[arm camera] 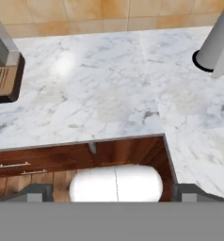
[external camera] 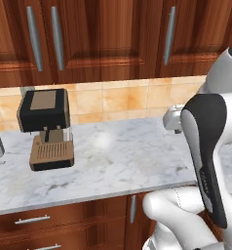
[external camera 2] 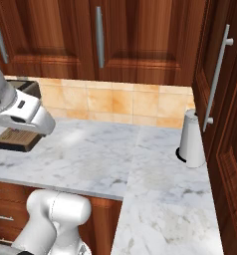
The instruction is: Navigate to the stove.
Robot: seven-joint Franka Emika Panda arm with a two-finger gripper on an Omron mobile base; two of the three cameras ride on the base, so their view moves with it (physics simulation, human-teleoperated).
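coffee machine (external camera: 45,128) | marble counter (external camera: 118,161) | no legible writing

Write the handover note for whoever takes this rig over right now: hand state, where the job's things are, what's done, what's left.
Hand: the fingertips sit far apart at the bottom of the hand view, open, holding nothing.
Scene: the base faces a marble counter at its corner. On it stand a black-and-brown coffee machine to the left and a grey cylindrical container to the right by the tall cabinet.
Done: judging by these views, the base has not reached the stove.
Left: drive on until the cooktop is ahead.
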